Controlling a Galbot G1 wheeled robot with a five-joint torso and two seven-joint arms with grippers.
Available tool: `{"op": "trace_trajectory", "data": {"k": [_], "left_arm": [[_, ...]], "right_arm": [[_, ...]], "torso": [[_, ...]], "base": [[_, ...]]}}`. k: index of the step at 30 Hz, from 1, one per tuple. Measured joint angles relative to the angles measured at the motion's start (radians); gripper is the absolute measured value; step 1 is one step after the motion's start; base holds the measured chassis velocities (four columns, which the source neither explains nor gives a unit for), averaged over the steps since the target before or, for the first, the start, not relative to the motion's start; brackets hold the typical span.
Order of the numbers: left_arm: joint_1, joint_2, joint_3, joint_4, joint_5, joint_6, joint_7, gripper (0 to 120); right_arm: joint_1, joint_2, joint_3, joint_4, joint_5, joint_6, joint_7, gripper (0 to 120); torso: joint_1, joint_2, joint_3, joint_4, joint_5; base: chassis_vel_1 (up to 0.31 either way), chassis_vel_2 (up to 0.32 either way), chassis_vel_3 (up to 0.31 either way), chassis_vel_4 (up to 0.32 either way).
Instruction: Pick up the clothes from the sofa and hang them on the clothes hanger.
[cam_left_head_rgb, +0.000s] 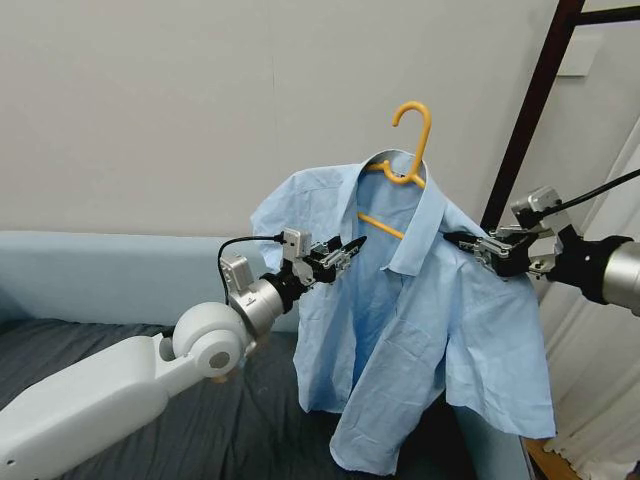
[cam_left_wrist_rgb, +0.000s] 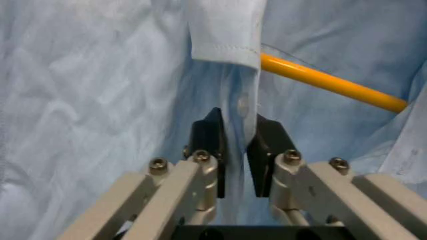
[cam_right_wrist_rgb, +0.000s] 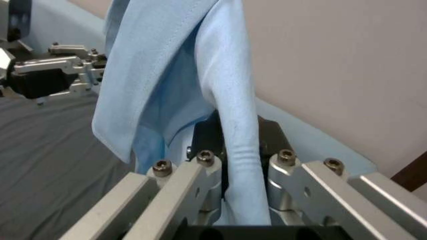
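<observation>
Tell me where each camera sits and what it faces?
Head view: on the head, looking down at the shirt on the hanger; left gripper and right gripper show.
Left wrist view: behind the left gripper, facing shirt and hanger bar.
Right wrist view: behind the right gripper, facing the shirt's edge and sofa.
All share the shirt.

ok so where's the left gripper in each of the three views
Head view: left gripper left of centre, shut on the blue shirt's front edge; right gripper grips its other side.
Left wrist view: close up, pinching that edge near the yellow hanger bar.
Right wrist view: farther off, beyond the shirt fold.
Shared landmark: the blue shirt.
</observation>
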Motion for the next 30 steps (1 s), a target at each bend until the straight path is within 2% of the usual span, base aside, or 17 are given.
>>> {"op": "trace_trajectory", "data": {"k": [3, 13, 18, 30], "left_arm": [[0.011, 0.007, -0.005, -0.004, 0.000, 0.001, -0.007, 0], [0.043, 0.007, -0.040, -0.045, -0.011, 0.013, -0.052, 0], [0.037, 0.004, -0.061, -0.124, -0.063, 0.083, -0.180, 0], [0.107, 0.016, -0.105, -0.165, -0.077, 0.143, -0.231, 0]], "right_arm": [[-0.003, 0.005, -0.005, -0.003, -0.009, 0.000, 0.005, 7], [-0.011, 0.027, -0.018, -0.007, -0.020, -0.004, 0.037, 7], [-0.018, 0.044, -0.028, -0.016, -0.028, -0.016, 0.046, 7], [-0.021, 0.076, -0.036, -0.027, -0.031, -0.017, 0.068, 7]], "torso": [[0.000, 0.000, 0.000, 0.0004, -0.0002], [0.000, 0.000, 0.000, 0.0001, -0.0002], [0.000, 0.000, 0.000, 0.0002, -0.0001], [0.000, 0.000, 0.000, 0.0001, -0.0003]], "base": [[0.000, 0.000, 0.000, 0.000], [0.000, 0.000, 0.000, 0.000], [0.000, 0.000, 0.000, 0.000], [0.000, 0.000, 0.000, 0.000]]}}
